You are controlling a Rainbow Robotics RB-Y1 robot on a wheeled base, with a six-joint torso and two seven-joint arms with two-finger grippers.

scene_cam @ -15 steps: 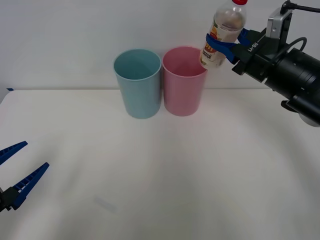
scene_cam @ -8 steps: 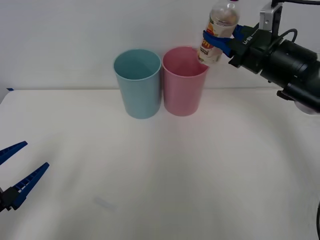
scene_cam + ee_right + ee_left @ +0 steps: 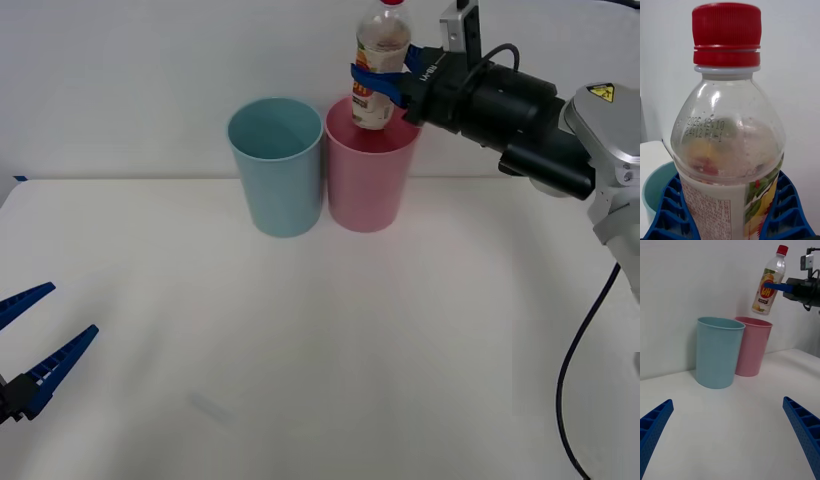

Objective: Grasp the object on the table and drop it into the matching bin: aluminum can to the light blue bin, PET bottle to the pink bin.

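White table (image 3: 320, 330), plain white wall behind, two bins standing side by side at the far edge, touching or nearly so.

Right gripper (image 3: 378, 82) is clamped on the PET bottle (image 3: 378, 62), blue ribbed fingers (image 3: 784, 210) wrapping the labelled body on both sides. Bottle is held roughly upright with a slight tilt, red cap (image 3: 726, 33) up, clear shoulder above the fingers, yellow-red label in the grip. From the front view its base hangs over the mouth of the pink bin (image 3: 368, 165), just at rim height; the left wrist view puts the bottle (image 3: 768, 282) clear above the rim of the pink bin (image 3: 751, 347), not yet inside.

Change over the last second: we've carried the bottle in from beyond the pink bin's right rim, toward the light blue bin (image 3: 277, 165), and the right arm has extended with it. It now sits over the pink opening rather than outside it. Neither bin has moved.

Our read: transport is essentially done, pink is the correct bin for PET, release is the remaining step. The tilt may make the base clip the rim on the way down; whether we're centred front-to-back we can't tell.

Left gripper (image 3: 32, 350) is parked well above the near left of the table, fingers spread wide, holding nothing.
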